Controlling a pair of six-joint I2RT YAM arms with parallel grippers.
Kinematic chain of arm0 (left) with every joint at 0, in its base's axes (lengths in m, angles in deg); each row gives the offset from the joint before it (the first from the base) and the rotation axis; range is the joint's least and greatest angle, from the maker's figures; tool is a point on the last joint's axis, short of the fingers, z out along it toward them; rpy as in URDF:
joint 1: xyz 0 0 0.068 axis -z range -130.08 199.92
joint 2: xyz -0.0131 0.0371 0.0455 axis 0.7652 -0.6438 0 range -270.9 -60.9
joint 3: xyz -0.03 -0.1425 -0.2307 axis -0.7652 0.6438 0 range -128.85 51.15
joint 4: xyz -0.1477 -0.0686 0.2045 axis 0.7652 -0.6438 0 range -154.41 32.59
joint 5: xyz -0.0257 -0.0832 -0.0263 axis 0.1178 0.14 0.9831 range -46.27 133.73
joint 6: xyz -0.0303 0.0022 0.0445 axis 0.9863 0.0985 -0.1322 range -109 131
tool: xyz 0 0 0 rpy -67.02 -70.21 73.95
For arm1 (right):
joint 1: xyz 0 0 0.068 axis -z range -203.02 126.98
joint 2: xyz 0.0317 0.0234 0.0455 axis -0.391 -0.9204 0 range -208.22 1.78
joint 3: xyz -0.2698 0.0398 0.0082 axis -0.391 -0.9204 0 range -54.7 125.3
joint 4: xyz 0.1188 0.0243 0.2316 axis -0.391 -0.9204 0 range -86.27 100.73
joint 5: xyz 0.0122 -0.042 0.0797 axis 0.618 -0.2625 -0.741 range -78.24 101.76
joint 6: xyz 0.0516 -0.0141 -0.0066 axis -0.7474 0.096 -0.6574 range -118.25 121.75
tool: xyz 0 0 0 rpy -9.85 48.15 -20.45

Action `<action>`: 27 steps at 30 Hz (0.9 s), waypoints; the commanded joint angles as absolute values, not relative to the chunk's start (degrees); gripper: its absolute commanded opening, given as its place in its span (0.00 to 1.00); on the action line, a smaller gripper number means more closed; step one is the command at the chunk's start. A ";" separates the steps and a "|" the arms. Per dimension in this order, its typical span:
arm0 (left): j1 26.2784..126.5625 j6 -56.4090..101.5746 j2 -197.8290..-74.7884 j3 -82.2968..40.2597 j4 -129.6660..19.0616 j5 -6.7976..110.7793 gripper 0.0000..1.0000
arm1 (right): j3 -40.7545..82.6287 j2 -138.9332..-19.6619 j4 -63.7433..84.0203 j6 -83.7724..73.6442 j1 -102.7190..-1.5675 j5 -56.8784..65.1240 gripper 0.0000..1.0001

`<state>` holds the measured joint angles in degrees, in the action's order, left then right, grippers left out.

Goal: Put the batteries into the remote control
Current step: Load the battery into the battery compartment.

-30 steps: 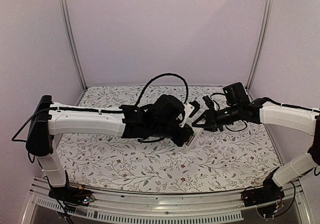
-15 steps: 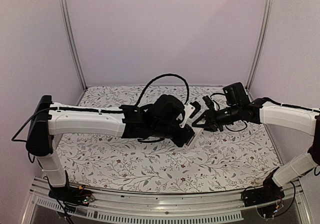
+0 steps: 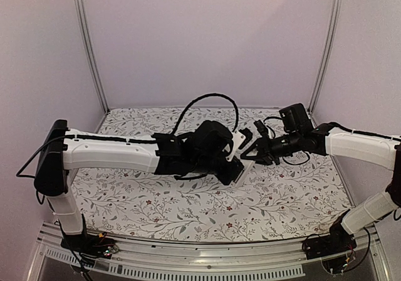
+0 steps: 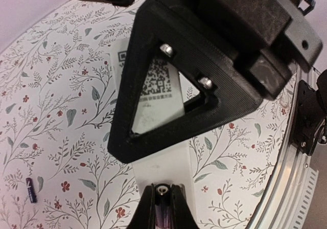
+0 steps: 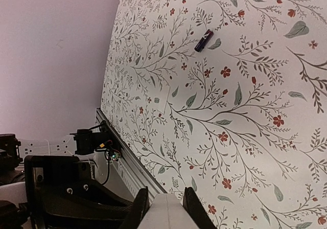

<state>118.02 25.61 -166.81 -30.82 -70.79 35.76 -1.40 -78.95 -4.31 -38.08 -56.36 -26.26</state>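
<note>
Grasps the remote control (image 4: 167, 157) at one end with the right gripper (image 5: 164, 197), fingers tight on the white bar. Pinches a slim purplish battery (image 4: 163, 220) in the left gripper (image 4: 162, 201), right over the remote's bare end (QR label (image 4: 156, 83) farther along). Meets mid-table in the top view, tips close together. Leaves the other battery (image 5: 203, 40) lying loose on the floral table (image 3: 282, 199), well apart from both.

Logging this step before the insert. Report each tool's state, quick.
Left tool: closed on a battery.
Right tool: closed on the remote control.
</note>
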 commanded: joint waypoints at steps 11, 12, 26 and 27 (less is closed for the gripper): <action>118.30 26.06 -168.24 -28.76 -72.46 35.67 0.00 | 0.21 -76.42 -3.82 -38.68 -56.64 -25.84 0.00; 118.38 26.87 -168.03 -28.74 -72.06 36.35 0.00 | 0.23 -76.49 -3.82 -38.55 -56.64 -25.90 0.00; 119.71 29.73 -166.56 -29.61 -69.93 36.94 0.00 | 0.67 -77.93 -4.18 -37.87 -56.65 -26.70 0.00; 119.71 29.44 -166.41 -29.43 -70.07 36.51 0.00 | 0.67 -77.93 -4.24 -37.85 -56.60 -26.75 0.00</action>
<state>118.82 29.26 -167.01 -30.43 -69.81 36.20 -1.40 -78.73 -4.86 -38.06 -56.38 -26.10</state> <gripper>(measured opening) 0.069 0.170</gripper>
